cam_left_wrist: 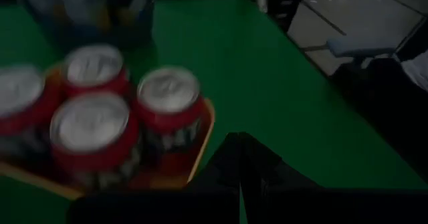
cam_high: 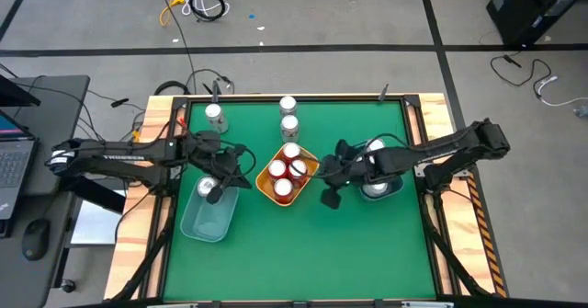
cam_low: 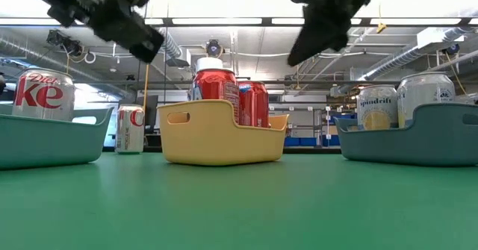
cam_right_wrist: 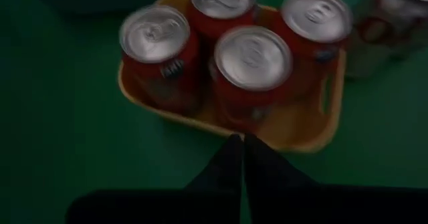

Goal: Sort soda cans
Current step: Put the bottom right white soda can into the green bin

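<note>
fingers (cam_right_wrist: 239,150) pressed together, both arms | yellow bin (cam_high: 287,181): four red cans (cam_right_wrist: 252,67)

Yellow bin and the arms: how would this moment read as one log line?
yellow bin: four red cans | left pincer: shut, empty, beside bin | right pincer: shut, empty, beside bin | silver cans still loose

yellow bin (cam_high: 265,185) centre | 2 blue-grey bins (cam_high: 204,223) (cam_high: 393,187) flanking | laptop (cam_high: 11,156) on side desk

Grey floor (cam_high: 367,14) with taped lines, loose cables (cam_high: 197,0), perhaps a desk (cam_high: 55,115), ceiling strip lights (cam_low: 216,20)
</note>
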`<state>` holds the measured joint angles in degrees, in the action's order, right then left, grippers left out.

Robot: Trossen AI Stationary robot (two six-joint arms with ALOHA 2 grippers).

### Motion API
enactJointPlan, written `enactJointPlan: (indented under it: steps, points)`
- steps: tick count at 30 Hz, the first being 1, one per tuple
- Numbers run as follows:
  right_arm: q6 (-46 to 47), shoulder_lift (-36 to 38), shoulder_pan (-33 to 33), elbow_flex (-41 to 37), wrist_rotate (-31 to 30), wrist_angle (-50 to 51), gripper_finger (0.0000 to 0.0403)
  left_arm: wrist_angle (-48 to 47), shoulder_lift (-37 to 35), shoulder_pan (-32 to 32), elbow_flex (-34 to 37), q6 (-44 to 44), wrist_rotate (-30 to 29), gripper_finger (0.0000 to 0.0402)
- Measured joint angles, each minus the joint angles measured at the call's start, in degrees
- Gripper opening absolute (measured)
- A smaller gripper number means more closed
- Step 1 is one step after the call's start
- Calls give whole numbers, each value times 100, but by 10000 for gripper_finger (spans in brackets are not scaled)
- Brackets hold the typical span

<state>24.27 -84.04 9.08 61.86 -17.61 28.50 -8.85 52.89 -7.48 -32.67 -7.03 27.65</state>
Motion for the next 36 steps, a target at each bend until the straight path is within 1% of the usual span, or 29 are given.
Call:
enactJointPlan:
  steps: [2,4,7,9,14,17,19,21,28,32,34,36]
  points:
    - [-46,-72,0,-187,1,-470,3,-14,5,-117,111,67,-134,0]
    - [-121,-134,0,-326,-106,-856,4,4,2,-216,193,154,-497,0]
    - [-388,-134,-65,-447,-523,-1320,1,-54,4,-349,225,228,-940,0]
    - [-456,-130,-208,-376,-739,-1496,1,-60,4,-461,162,298,-1085,0]
    - [-780,-112,-758,-49,-738,-2031,8,57,-1,-771,-48,533,-1241,0]
    - [-852,-123,-1129,-37,-583,-2456,28,147,-1,-1033,-63,607,-1364,0]
    - [-793,-156,-1345,-36,-391,-2748,54,201,-1,-1201,-65,623,-1495,0]
    - [-780,-297,-1487,-23,-228,-3042,90,260,-1,-1342,-65,623,-1567,0]
    - [-601,-1377,-1718,-6,-81,-4166,253,348,-74,-1689,-67,517,-1559,1]
    - [-614,-1870,-1839,224,-376,-4220,338,342,-143,-1785,-67,408,-1556,1]
    - [-627,-2029,-1906,373,-587,-4225,368,344,-168,-1808,-67,329,-1551,1]
    - [-591,-2216,-1973,499,-726,-4143,390,330,-165,-1817,-70,276,-1550,1]
